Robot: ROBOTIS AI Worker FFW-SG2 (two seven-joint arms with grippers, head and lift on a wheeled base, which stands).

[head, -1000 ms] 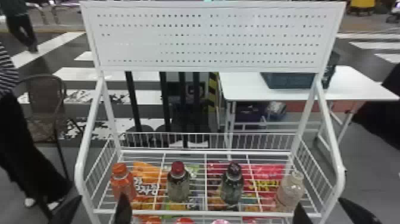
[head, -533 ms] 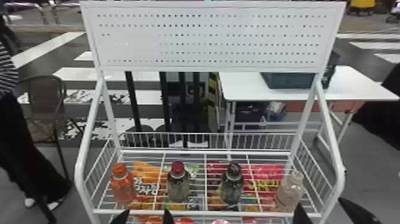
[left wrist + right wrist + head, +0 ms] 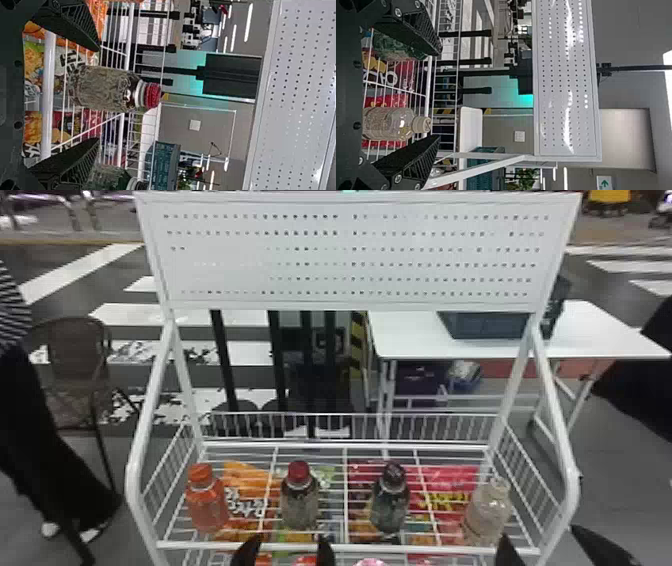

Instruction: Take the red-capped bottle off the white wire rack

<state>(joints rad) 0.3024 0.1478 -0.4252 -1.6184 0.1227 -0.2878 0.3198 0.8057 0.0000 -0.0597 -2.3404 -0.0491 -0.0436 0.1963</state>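
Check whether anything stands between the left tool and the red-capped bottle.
Nothing visible blocks the left tool from the cap or body of the red-capped bottle, which shows uncovered between the open fingers. The white front rail runs across the near side, low by the bottle's base, so it may only matter for a low approach.

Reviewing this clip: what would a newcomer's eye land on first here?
Probably the big perforated white panel topping the rack. Next, the bottles standing in a row on the wire shelf below: orange-capped at the left end, then red-capped, dark-capped and a pale one at the right. Then the open black left tool at the shelf's front rail, lined up with the red-capped bottle.
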